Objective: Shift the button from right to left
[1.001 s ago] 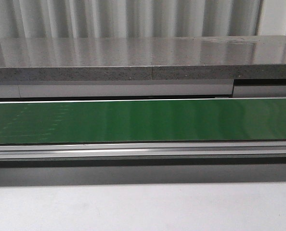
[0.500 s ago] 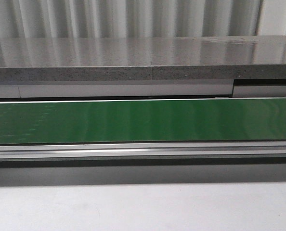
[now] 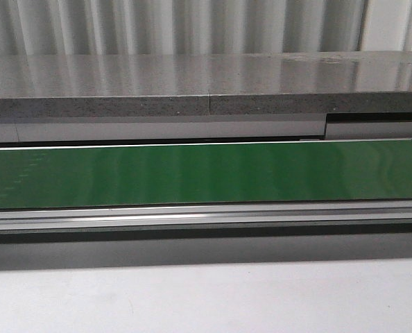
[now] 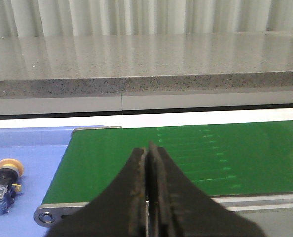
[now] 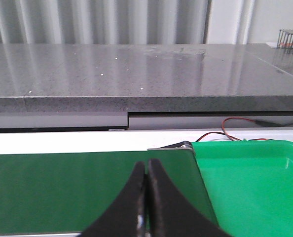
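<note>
A button [image 4: 5,183] with a yellow-orange cap, black collar and blue block lies on its side in the blue tray [image 4: 33,148], seen only in the left wrist view. It rests beside the end of the green belt [image 4: 186,158]. My left gripper [image 4: 147,148] is shut with nothing in it, over the belt's near edge and apart from the button. In the right wrist view my right gripper [image 5: 146,165] is also shut and empty, above the belt [image 5: 77,192] near its other end. The front view shows the belt [image 3: 206,173] bare, with neither gripper in it.
A green tray [image 5: 255,187] adjoins the belt's end by my right gripper, with red and black wires [image 5: 230,131] behind it. A grey stone shelf [image 3: 206,87] runs behind the belt. A metal rail [image 3: 206,216] and white table [image 3: 206,298] lie in front.
The front view has shifted slightly: the shelf's seam and the dark gap behind the belt sit a little further left. Nothing on the belt has changed.
</note>
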Robot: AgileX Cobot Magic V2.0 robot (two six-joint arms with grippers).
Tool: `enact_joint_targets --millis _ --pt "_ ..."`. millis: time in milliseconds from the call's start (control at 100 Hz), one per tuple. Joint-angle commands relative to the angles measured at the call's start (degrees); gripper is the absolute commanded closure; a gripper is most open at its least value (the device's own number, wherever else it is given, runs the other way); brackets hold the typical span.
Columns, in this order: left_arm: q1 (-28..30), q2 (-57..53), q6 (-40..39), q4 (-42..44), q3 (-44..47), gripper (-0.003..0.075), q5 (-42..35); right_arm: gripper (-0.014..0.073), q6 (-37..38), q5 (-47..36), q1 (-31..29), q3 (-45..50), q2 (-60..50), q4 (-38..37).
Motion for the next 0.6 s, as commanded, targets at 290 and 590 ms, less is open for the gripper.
enact_joint_targets --millis 290,590 --pt "-0.1 -2.0 -0.4 0.0 1.4 0.074 -4.8 0.0662 7.6 -2.1 -2.4 7.0 -11.4 -6.1" --pt "-0.1 -2.0 -0.4 0.0 1.4 0.074 -4.8 0.0662 7.6 -1.2 -2.4 7.0 -11.5 -6.5"
